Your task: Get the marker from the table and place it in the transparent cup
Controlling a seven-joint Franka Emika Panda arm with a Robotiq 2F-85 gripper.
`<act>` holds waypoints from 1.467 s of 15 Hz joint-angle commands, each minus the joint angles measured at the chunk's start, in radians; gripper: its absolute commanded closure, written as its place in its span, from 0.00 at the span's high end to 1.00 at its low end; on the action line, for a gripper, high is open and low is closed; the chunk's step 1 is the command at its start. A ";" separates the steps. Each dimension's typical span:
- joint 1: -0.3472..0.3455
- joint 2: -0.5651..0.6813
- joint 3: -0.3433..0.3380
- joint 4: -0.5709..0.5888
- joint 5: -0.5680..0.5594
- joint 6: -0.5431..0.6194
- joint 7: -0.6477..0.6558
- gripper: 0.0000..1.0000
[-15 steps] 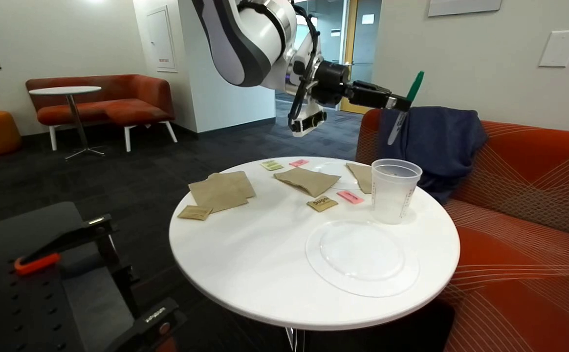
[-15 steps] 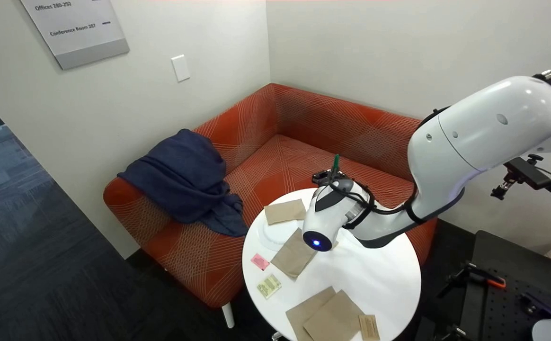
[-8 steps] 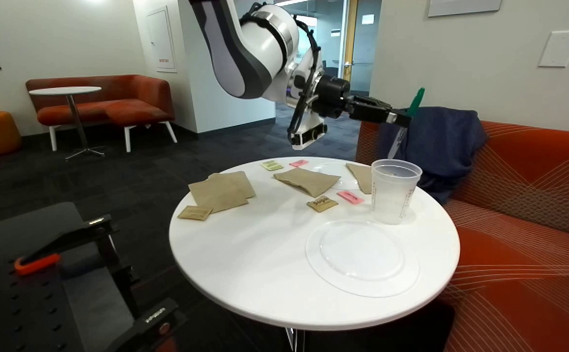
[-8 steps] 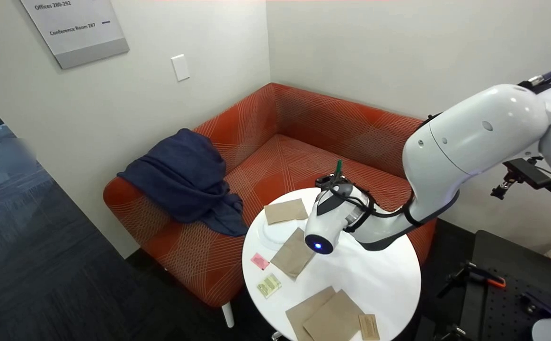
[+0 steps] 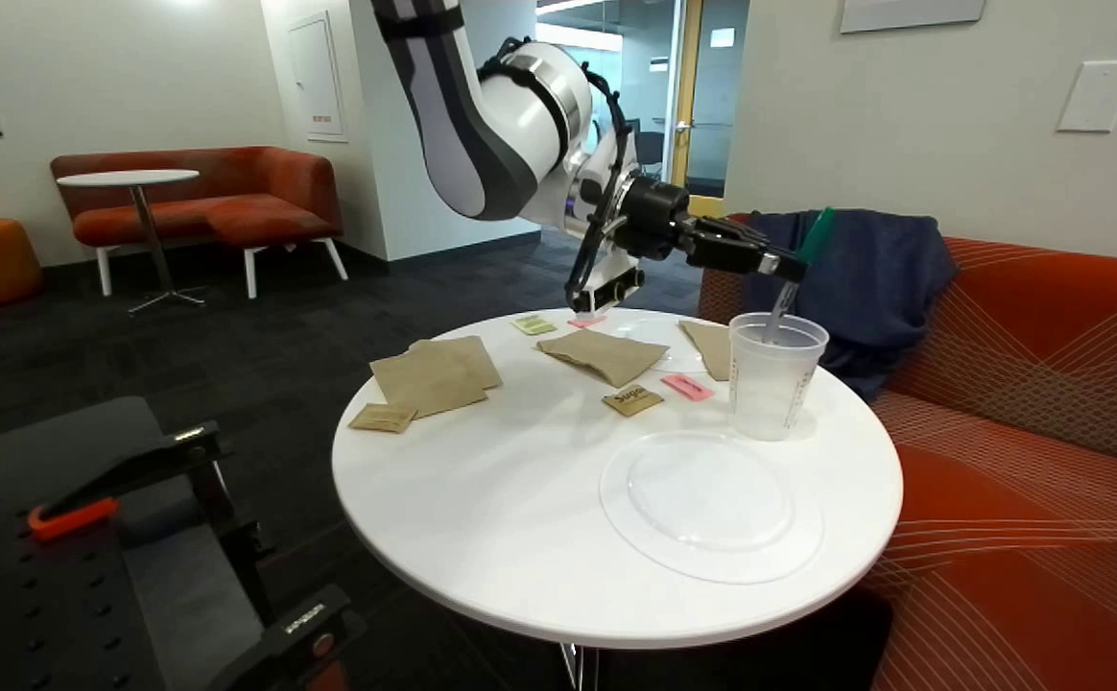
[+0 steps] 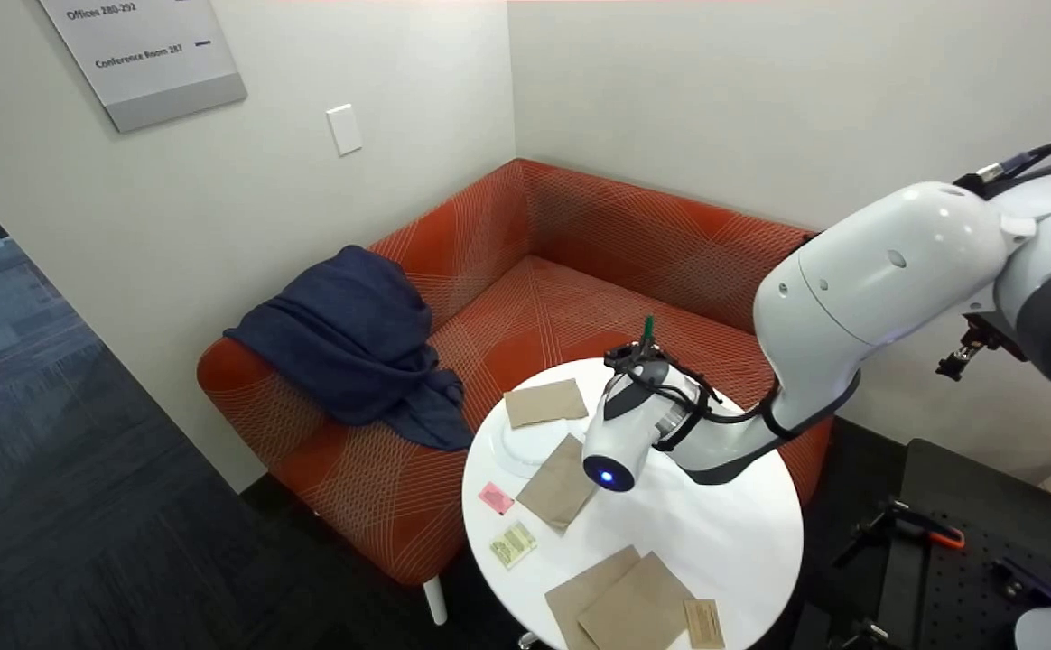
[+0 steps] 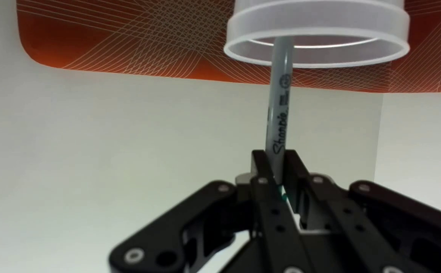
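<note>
My gripper (image 5: 789,269) is shut on the marker (image 5: 816,238), and holds it tilted, green cap up and grey barrel down. The transparent cup (image 5: 774,384) stands upright on the white round table (image 5: 510,518). In the wrist view the fingertips (image 7: 274,165) pinch the grey barrel (image 7: 279,110), and its far end reaches inside the mouth of the cup (image 7: 319,19). In an exterior view the gripper is above the cup's rim. In an exterior view the green cap (image 6: 648,329) shows above the gripper (image 6: 627,354), and the arm hides the cup.
A flat clear plate (image 5: 712,499) lies in front of the cup. Brown napkins (image 5: 606,355), a sugar packet (image 5: 632,399) and a pink packet (image 5: 688,386) lie on the table. A red sofa (image 6: 571,289) with a navy cloth (image 6: 345,334) stands behind. A dark cart (image 5: 40,614) stands beside.
My gripper has moved down with the marker still held. The marker's lower end has gone from above the cup to inside its rim. The cup has not moved.
</note>
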 commanded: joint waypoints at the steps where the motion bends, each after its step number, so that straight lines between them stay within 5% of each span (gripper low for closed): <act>1: 0.000 0.033 -0.001 0.027 -0.009 -0.036 0.035 0.04; 12: -0.007 0.077 -0.012 0.017 -0.017 -0.051 0.069 0.04; 13: -0.006 0.078 -0.013 0.015 -0.018 -0.056 0.069 0.39; 15: -0.005 0.078 -0.012 0.010 -0.022 -0.063 0.072 0.47; 22: -0.001 0.047 -0.010 -0.015 -0.027 -0.078 0.098 0.98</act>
